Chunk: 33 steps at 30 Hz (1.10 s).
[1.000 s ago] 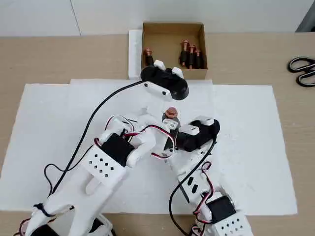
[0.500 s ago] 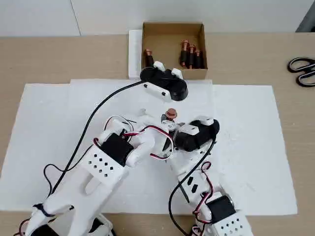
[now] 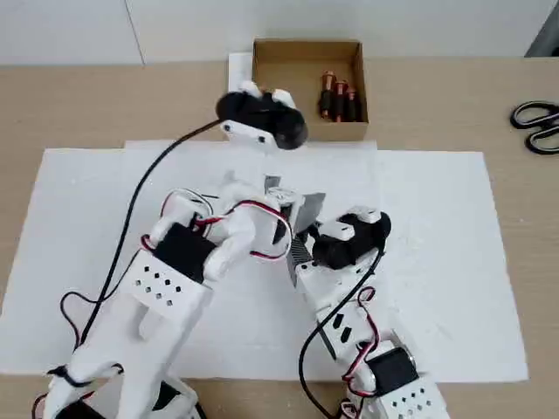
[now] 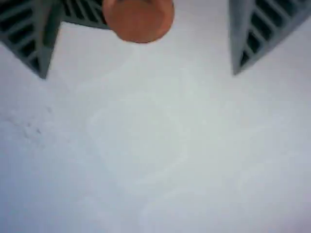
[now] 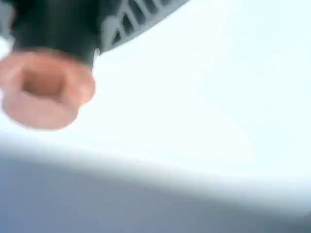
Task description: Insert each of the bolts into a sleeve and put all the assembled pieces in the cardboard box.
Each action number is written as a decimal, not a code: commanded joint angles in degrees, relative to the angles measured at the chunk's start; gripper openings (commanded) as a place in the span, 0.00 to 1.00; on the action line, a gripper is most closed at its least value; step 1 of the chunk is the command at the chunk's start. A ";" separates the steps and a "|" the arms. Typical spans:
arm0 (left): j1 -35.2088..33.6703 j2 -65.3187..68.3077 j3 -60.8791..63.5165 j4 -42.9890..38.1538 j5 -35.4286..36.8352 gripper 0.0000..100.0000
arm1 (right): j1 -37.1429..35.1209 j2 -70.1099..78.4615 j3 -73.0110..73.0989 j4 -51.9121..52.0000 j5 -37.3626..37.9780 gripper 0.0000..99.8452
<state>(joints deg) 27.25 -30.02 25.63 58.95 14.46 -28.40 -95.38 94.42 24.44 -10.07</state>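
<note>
At the far side of the table, an open cardboard box, with three assembled pieces side by side near its right wall. Over the near left corner of the box, the black wrist part of the left arm. Closer in, above the white sheet, the left gripper, jaws apart, just beside the right arm. Scissors at the right edge of the table.

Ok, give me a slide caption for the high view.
Left arm and right arm close together over white sheet; four assembled pieces lie in cardboard box; scissors lie apart.
</note>
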 commanded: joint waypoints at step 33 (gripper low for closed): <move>-36.66 -1.67 -6.99 31.74 -17.14 0.23 | 15.78 88.04 -83.34 -4.62 19.87 0.00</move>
<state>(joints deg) -9.05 -30.02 20.79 89.80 -2.33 -12.92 -23.47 27.16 23.91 9.36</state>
